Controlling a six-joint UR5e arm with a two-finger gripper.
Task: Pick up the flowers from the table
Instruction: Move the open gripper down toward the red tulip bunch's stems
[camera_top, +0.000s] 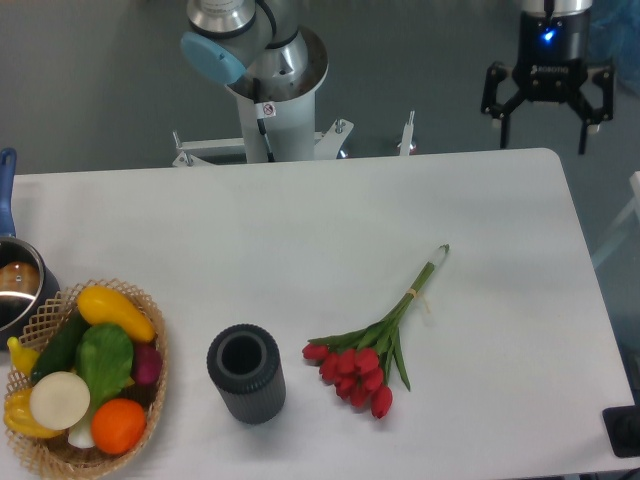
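At the far left edge a metal pot (15, 285) with a blue handle sits partly out of view, and just near of it a woven basket (150, 400) holds vegetables: a yellow squash, a green pepper, a white onion and an orange one among them. To the right of the basket, apart from it, a dark ribbed cylindrical vase (246, 373) stands upright on the white tabletop (300, 230) with its mouth open. Just right of the vase lie the flowers (372, 350), flat on the tabletop toward its near edge, red heads bunched nearest the vase and the tied green stems running up and to the right toward the far side. Behind the tabletop, left of centre, rises the arm's grey and blue base (265, 60). At the far right the gripper (544, 118) hangs over the far right corner of the tabletop, well apart from the flowers, its black fingers (497, 105) spread wide and holding nothing.
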